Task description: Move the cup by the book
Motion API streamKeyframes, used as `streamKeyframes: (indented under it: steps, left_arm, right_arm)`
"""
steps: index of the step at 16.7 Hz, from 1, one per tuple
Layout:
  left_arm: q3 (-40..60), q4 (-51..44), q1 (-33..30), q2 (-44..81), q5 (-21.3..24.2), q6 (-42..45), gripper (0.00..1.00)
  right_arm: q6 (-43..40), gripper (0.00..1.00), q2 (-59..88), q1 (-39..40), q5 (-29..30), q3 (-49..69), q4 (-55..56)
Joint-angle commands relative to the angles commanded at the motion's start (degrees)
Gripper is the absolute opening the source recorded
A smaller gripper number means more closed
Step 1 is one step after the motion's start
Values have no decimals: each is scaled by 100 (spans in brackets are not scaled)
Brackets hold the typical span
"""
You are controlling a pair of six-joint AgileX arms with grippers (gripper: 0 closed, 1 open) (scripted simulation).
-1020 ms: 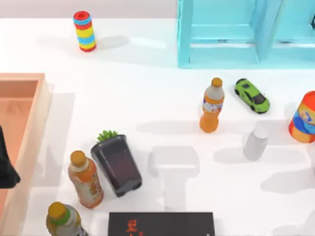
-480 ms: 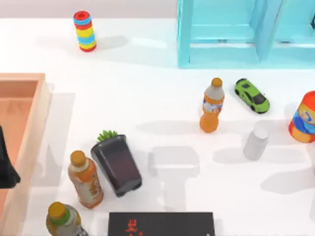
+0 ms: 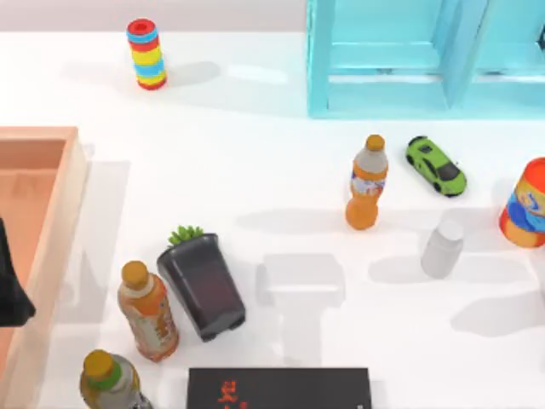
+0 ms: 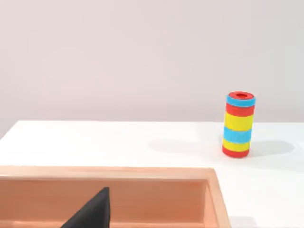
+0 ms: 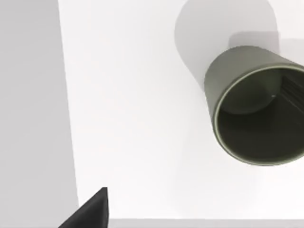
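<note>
A: Top view had the cup (image 3: 443, 247) upright on the worktop (image 3: 255, 170), almost wholly out of view at the right edge, just below the can (image 3: 526, 204).

B: And the book (image 3: 279, 388)?

A: At the near edge, well apart from the cup, left and below it. Bare worktop lay beside the book's right end, which looked the likely place to set the cup.

B: Was either arm on the cup?

A: No. The right wrist view looked down into the cup's open mouth (image 5: 259, 107), so the right arm seemed poised above it, probably for a grip at the rim. Its jaws could not be judged.

B: The left arm?

A: Parked at the left edge over the wooden tray (image 3: 51, 221), apparently idle; its jaws could not be told either.
</note>
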Motion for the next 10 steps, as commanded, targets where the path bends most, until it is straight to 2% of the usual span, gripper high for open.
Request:
streamKeyframes:
  steps: [3,10]
  left_arm:
    - [0,0,0,0,0,0,100]
    - [0,0,0,0,0,0,100]
  right_arm:
    - [20,100,124,-2,-2,-312,401]
    - [31,100,653,3,-2,-1568,2253]
